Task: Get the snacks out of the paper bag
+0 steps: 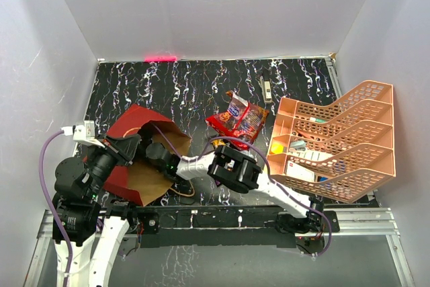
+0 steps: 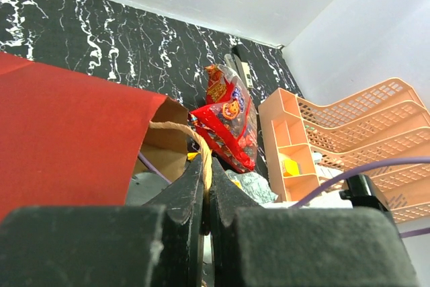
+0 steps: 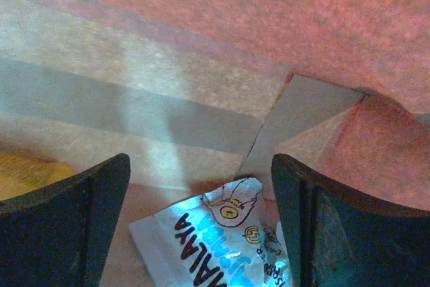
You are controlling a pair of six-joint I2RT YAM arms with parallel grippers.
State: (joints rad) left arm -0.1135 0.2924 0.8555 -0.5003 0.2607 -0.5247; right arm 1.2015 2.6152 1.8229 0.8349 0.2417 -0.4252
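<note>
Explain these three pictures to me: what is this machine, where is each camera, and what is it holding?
Two robot arms sit at a black marbled table. The overhead view looks down on both; the other two come from cameras on each wrist. The left pincer is shut on the tan cord handle of the large red paper bag. The right pincer is open inside the bag, over a shiny white-and-blue packet. On the table lie red crinkly snack packets and a peach lattice plastic tray.

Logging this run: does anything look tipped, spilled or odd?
The paper bag lies on its side, not upright, its mouth held open by the left gripper pinching the cord handle. The right gripper reaches inside, open. Nothing looks spilled or torn.
</note>
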